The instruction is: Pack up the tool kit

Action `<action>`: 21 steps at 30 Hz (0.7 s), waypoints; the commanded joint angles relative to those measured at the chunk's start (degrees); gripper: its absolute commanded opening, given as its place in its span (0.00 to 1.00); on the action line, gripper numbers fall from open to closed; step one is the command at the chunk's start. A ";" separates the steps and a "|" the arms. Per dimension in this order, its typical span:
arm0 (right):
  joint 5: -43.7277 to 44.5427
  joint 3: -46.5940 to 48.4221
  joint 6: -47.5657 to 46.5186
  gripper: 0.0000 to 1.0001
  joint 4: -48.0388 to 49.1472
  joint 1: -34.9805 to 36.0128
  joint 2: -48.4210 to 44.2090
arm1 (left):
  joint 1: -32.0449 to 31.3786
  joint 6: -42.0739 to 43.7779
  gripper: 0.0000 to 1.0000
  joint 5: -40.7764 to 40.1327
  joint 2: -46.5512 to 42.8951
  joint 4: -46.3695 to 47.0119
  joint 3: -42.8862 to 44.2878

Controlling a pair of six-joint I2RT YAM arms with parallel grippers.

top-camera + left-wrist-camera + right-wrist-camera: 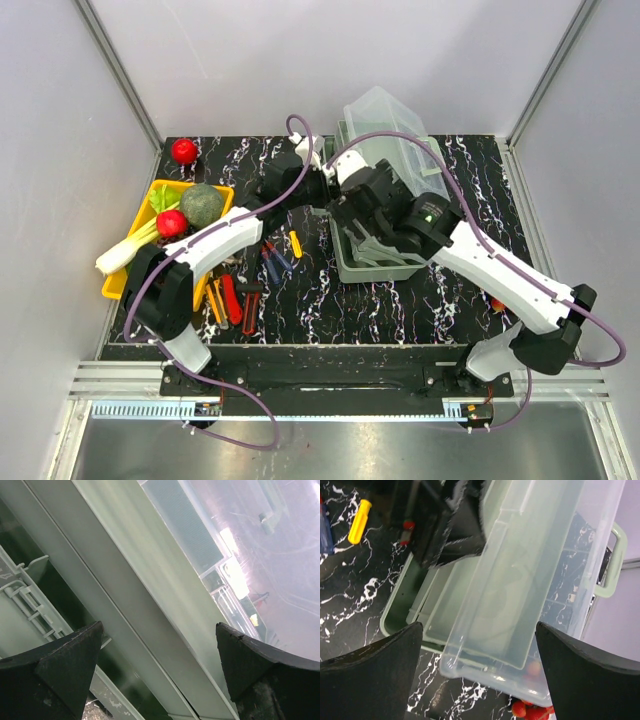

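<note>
Toolbox (372, 272) sits right of centre on the tabletop (400, 300), its clear lid (385, 115) tilted up at the far side. Loose hand tools (238, 295) with red, orange, yellow and blue handles lie on the tabletop to its left. Left gripper (157, 630): jaws fully apart, nothing held, close against the toolbox's pale wall at its far-left corner. Right gripper (479, 627): jaws wide apart, empty, hovering above the open box and lid, just beside the left gripper.
</note>
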 commanded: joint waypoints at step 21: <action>38.69 -18.83 -14.48 0.99 26.42 8.82 -0.11 | 0.69 -4.56 0.99 5.84 1.92 8.47 1.51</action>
